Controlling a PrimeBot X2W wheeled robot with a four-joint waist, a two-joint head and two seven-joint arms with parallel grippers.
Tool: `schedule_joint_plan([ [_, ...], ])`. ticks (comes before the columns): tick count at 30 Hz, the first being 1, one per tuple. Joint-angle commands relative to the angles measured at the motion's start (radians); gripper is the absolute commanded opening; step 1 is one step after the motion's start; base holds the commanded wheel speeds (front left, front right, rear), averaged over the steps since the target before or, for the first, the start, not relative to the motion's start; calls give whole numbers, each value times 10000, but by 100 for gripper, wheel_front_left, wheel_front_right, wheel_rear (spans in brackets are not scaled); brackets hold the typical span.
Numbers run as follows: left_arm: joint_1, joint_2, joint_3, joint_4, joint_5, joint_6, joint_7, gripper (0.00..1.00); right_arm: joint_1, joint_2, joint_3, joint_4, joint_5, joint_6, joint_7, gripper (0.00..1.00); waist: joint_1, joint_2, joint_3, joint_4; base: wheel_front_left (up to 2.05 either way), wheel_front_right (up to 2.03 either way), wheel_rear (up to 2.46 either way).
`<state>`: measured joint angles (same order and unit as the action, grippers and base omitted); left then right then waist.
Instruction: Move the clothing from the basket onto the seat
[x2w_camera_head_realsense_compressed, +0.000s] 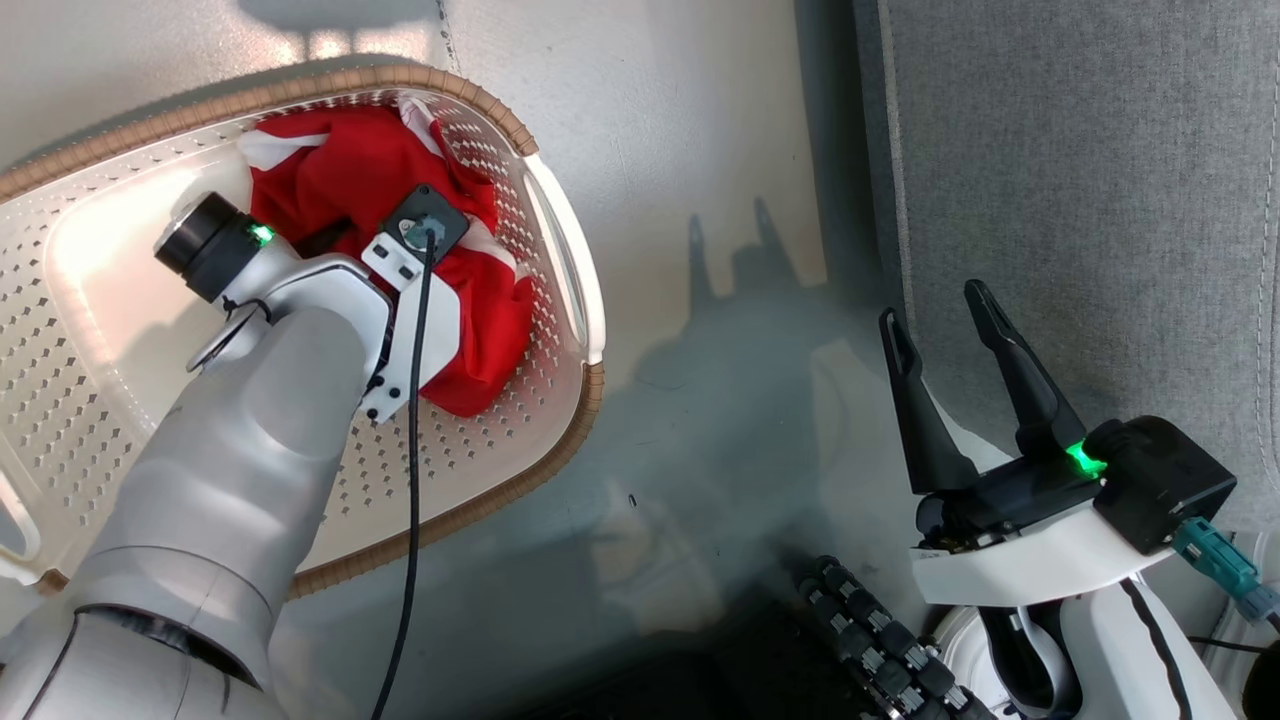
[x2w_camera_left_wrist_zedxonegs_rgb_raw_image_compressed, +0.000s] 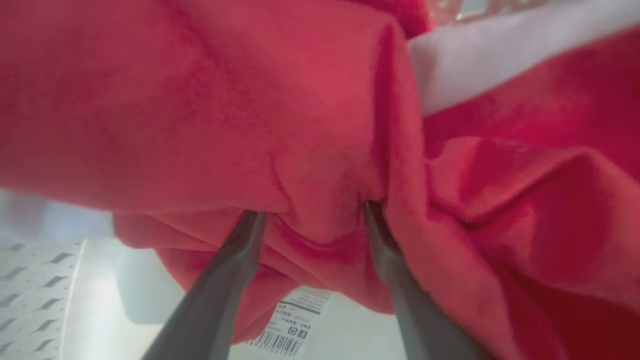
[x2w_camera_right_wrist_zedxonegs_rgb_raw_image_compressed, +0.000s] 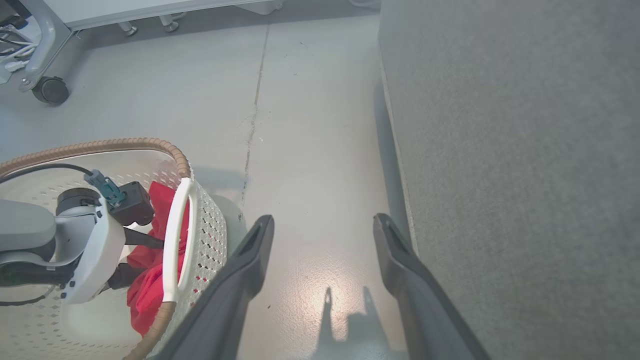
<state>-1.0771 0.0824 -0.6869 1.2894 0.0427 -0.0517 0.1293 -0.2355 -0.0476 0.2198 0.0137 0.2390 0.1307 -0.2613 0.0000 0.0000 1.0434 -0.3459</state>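
L gripper (x2w_camera_left_wrist_zedxonegs_rgb_raw_image_compressed: 312, 212): fingers apart, tips dug into the red clothing (x2w_camera_left_wrist_zedxonegs_rgb_raw_image_compressed: 250, 100), not clamped. Its wrist view adds a barcode tag (x2w_camera_left_wrist_zedxonegs_rgb_raw_image_compressed: 292, 325) underneath. Head view: clothing bunched in the basket (x2w_camera_head_realsense_compressed: 90, 350), at the end nearer the seat (x2w_camera_head_realsense_compressed: 1080, 200). R gripper (x2w_camera_head_realsense_compressed: 932, 305): apart, empty, over the floor (x2w_camera_head_realsense_compressed: 680, 150) beside the seat.

Rounded pale grey left forearm (x2w_camera_head_realsense_compressed: 250, 420) ending in a white wrist bracket (x2w_camera_head_realsense_compressed: 405, 330) with small dark screws; a black cable (x2w_camera_head_realsense_compressed: 412, 480) runs along it. The right gripper (x2w_camera_head_realsense_compressed: 938, 305) has two long dark tapered fingers, a green light (x2w_camera_head_realsense_compressed: 1080, 460) and a teal plug (x2w_camera_head_realsense_compressed: 1215, 560).
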Motion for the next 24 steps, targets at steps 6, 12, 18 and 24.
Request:
schedule_joint_plan([
  [6,-249,138,-84,4,-28,-50,530,100,69,-27,-29,-35,-30,2,-25,100,0,0,3,-8,0,0,0],
  [12,-246,138,-124,4,-202,-186,549,0,15,-26,52,-1,-20,2,-25,100,0,0,17,-17,0,0,0],
  [18,-222,159,-224,5,-292,-265,402,0,-232,-26,37,119,-110,2,-25,100,0,0,-52,-20,0,0,0],
  [24,-93,207,-398,3,-319,-352,292,0,-523,-28,-41,185,84,2,-24,100,0,0,-229,-53,0,0,0],
])
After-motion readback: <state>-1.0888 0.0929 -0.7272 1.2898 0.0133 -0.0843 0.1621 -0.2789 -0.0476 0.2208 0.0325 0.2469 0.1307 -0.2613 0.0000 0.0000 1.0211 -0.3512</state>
